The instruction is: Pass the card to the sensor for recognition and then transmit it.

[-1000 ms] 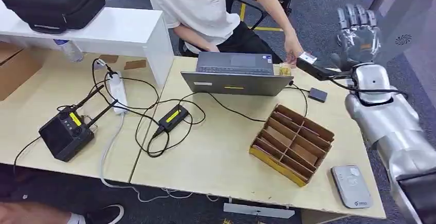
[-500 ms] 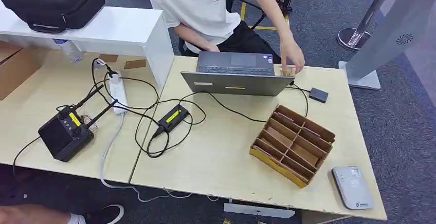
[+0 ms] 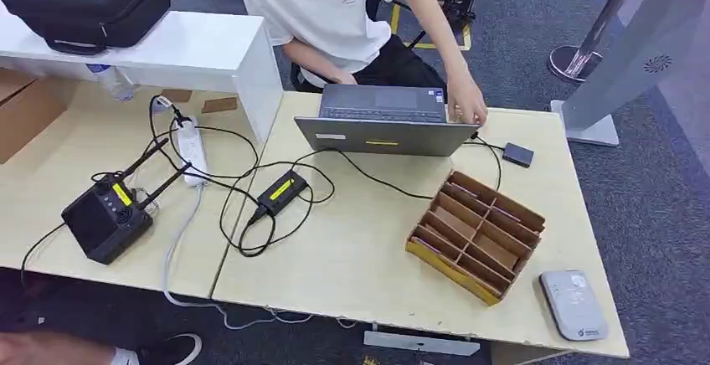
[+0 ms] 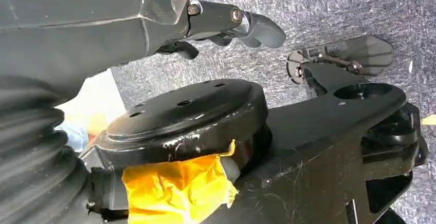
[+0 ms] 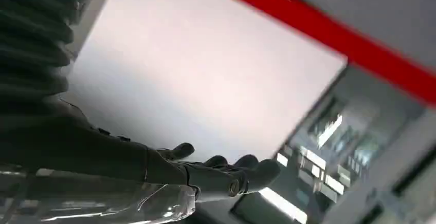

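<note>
Tabletop (image 3: pixel 360 256) of pale wood, stocked as follows. Sensor (image 3: pixel 573 304): flat grey unit, lying at the near right corner, just beside a cardboard divider tray (image 3: pixel 475 233) with its compartments facing up. Card: whereabouts not to be told from these views. Laptop (image 3: pixel 383 122): grey, at the far edge, lid tilted back toward the robot. Person in a white shirt (image 3: pixel 322 5) seated behind it, one hand (image 3: pixel 469 105) resting at the laptop's right corner. Small black box (image 3: pixel 517 155): cabled, between laptop and right edge. Black adapter (image 3: pixel 280 191) with yellow label, amid looped black cables near the middle. White power strip (image 3: pixel 192 149) and black antenna unit (image 3: pixel 109 217) further left. Black case (image 3: pixel 88 1) on a white shelf (image 3: pixel 209 47) at far left. Left robot hand (image 4: pixel 216 23): hanging over grey carpet (image 4: pixel 329 3), released, grasping nothing. Right robot hand (image 5: pixel 216 175): raised against a pale surface, fingers (image 5: pixel 257 172) extended and apart, released, grasping nothing.
</note>
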